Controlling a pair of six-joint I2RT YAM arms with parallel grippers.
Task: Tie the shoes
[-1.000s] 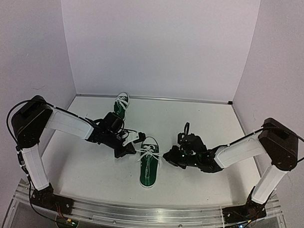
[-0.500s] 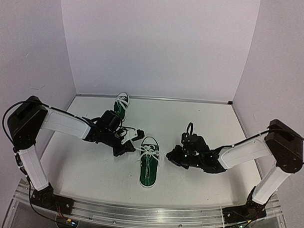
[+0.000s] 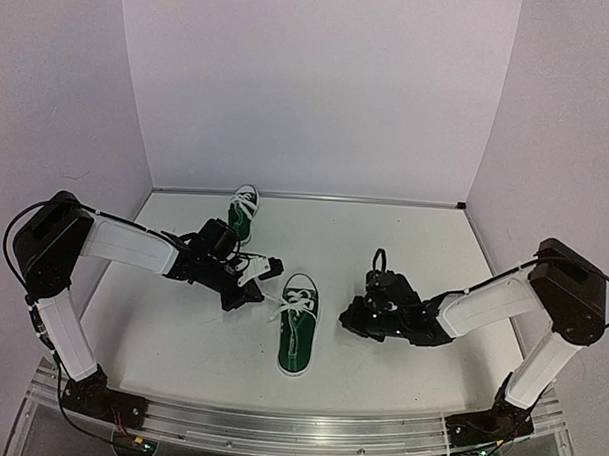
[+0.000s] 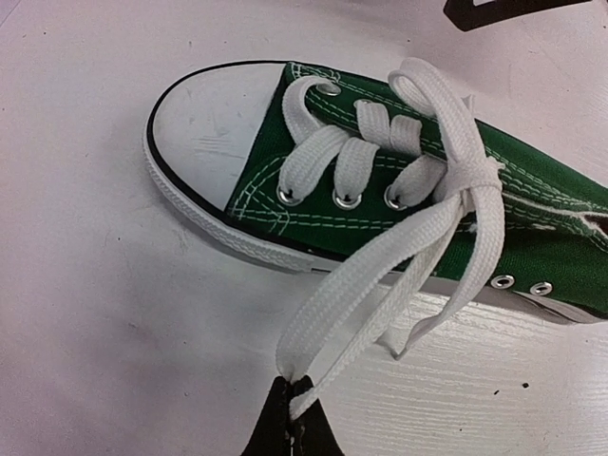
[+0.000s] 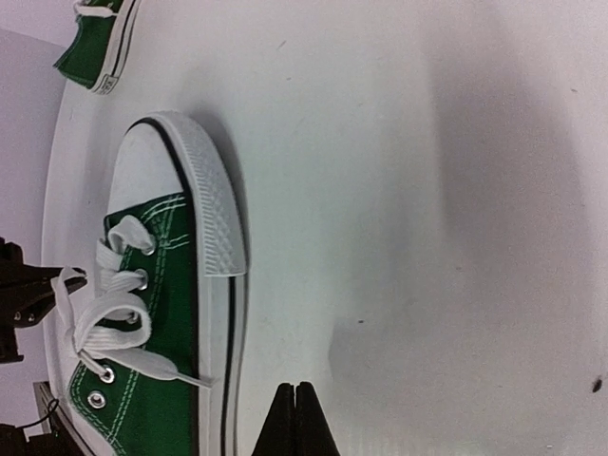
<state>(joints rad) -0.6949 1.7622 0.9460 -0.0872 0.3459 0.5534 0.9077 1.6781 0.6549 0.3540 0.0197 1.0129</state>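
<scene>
Pinching a white lace is what the left claw is doing: its tips are pressed together on a loop that runs pretty straight from the claw to the crossing over the tongue of the near shoe. That shoe sits mid-worktop, toe pointing at the back wall, just to the right of the left claw. The right claw is on the other side of the same shoe, near it but not touching. Its tips are squeezed together with nothing between them, down by the worktop, though I can't tell if it actually touches. The second shoe is way back by the wall, behind the left arm, well apart from both claws.
</scene>
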